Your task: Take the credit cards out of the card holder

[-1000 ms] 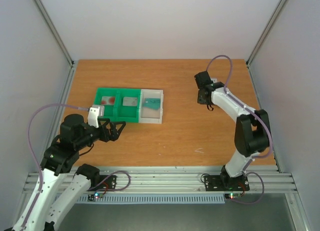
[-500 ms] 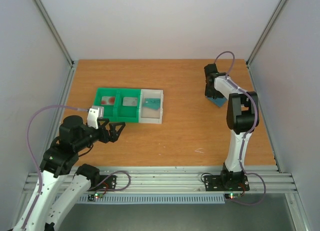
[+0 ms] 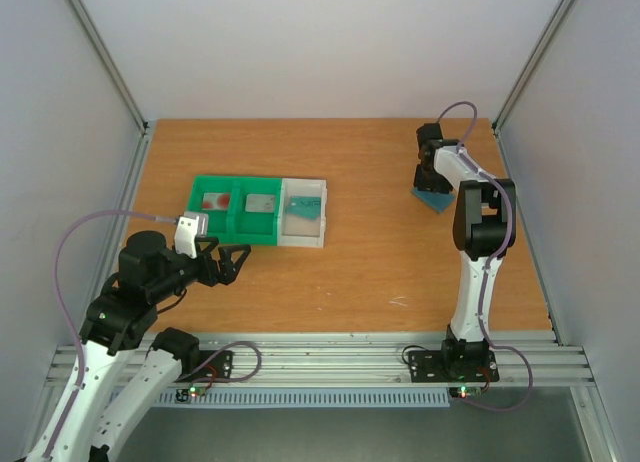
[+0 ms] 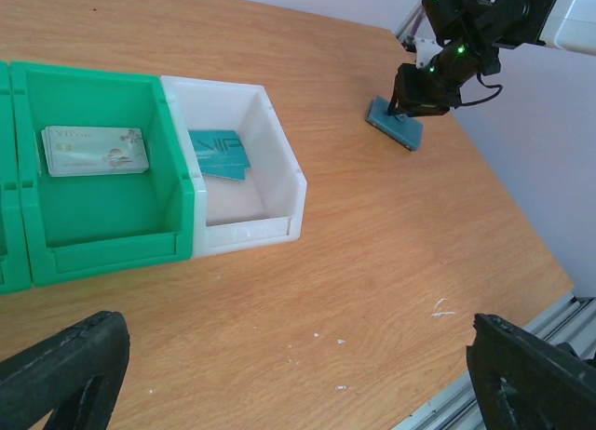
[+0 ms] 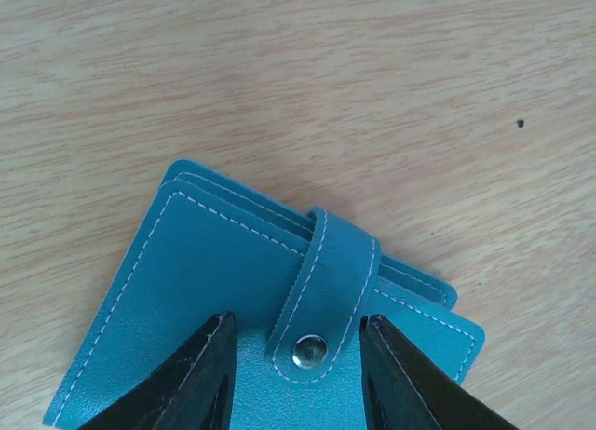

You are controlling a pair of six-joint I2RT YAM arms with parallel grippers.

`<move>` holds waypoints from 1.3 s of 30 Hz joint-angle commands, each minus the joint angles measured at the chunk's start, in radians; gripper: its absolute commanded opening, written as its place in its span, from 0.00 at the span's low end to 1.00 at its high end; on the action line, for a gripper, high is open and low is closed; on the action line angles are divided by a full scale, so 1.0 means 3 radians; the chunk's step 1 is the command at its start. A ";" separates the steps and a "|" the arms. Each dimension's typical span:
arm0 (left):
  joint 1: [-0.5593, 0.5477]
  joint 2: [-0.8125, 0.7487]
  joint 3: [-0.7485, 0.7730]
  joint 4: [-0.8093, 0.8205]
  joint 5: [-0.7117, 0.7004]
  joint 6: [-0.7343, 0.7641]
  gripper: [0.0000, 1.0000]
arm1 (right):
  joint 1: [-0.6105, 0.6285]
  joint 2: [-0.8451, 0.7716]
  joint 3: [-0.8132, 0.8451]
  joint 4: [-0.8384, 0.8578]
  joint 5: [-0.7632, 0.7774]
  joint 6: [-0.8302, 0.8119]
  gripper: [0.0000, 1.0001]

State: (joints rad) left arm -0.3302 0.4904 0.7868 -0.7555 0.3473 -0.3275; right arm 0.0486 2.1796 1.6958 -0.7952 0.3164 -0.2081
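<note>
Right claw (image 5: pixel 296 332) has moved over card holder (image 5: pixel 186 290); wrist view shows snap (image 5: pixel 309 349)

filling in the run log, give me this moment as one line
stage: at holder | right fingers: partly open, astride strap | holder: shut, snapped, flat on table | left fingers: open, near trays | cards: in trays

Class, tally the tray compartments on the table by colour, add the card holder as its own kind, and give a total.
Green compartments: 2
White compartment: 1
Card holder: 1
Total: 4
</note>
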 commanded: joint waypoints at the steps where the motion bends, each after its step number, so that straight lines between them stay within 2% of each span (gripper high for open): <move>1: 0.0018 -0.0030 -0.0028 0.0073 -0.0038 0.0074 0.99 | -0.0009 -0.0022 -0.0108 -0.0307 -0.0257 0.0146 0.39; 6: 0.0020 -0.0043 0.0021 -0.0020 -0.0271 0.0065 0.99 | 0.0029 -0.0164 -0.0292 -0.0379 -0.0363 0.0222 0.39; 18: 0.0020 0.0046 0.0022 -0.0037 -0.0270 0.0058 0.99 | 0.0388 -0.0611 -0.0929 -0.0352 -0.0765 0.0360 0.41; 39: 0.0026 0.0037 0.0031 -0.0045 -0.0040 0.0187 0.99 | 0.1603 -0.1183 -0.1927 -0.0158 -0.1014 0.0477 0.45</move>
State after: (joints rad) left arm -0.3283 0.5037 0.7872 -0.7914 0.3084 -0.2962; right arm 0.4580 1.8053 1.1763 -0.8146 0.0803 -0.0856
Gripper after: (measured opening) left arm 0.994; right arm 0.447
